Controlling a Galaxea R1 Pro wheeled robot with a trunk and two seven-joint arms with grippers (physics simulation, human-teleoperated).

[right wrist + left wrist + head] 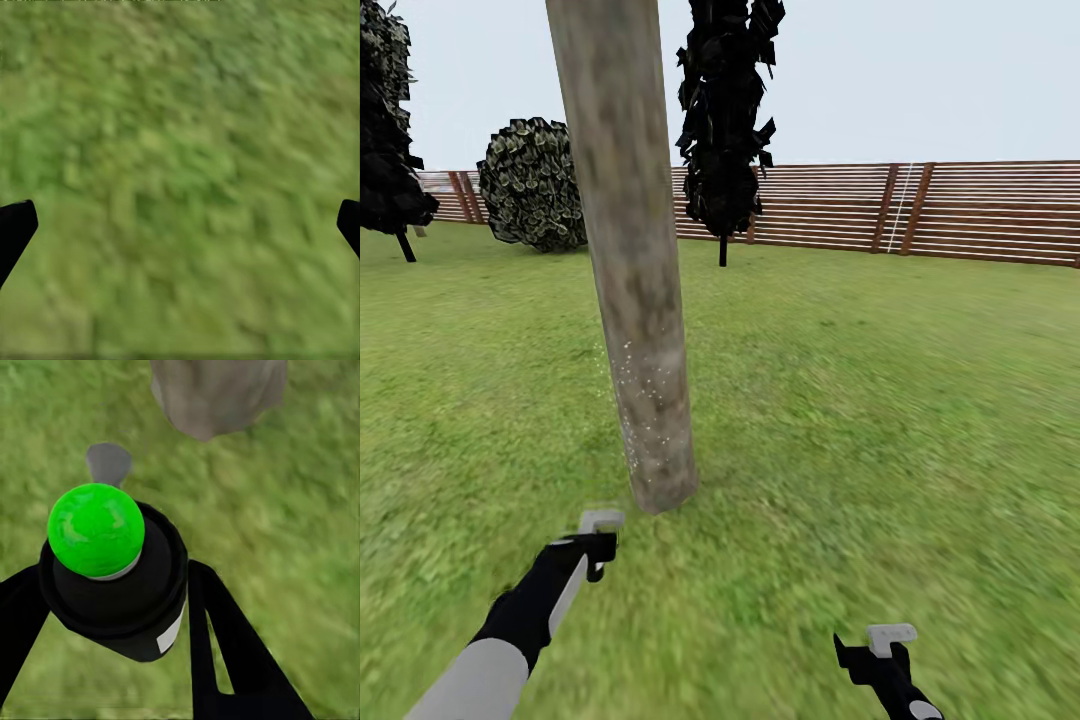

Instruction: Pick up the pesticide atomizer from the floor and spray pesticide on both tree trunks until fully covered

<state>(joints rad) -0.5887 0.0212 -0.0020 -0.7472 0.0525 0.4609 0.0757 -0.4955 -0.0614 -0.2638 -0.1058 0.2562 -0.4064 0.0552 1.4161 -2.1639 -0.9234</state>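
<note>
A thick pale tan-grey tree trunk [630, 260] rises from the grass just ahead of me, and its base [217, 394] is in the left wrist view too. Fine white specks of pesticide [638, 395] dot its lower part. My left gripper [596, 552] [112, 585] hangs low in front of the trunk's base, shut on the pesticide atomizer [112, 577], a black bottle with a bright green round cap and a grey nozzle. My right gripper [870, 650] [180, 225] is open over bare grass, off to the right of the trunk.
Green lawn [880, 400] spreads all around. A brown slat fence [960, 210] runs along the back. A round bush [535, 185] and two slim black-leaved trees [725, 120] [385, 130] stand far behind the trunk.
</note>
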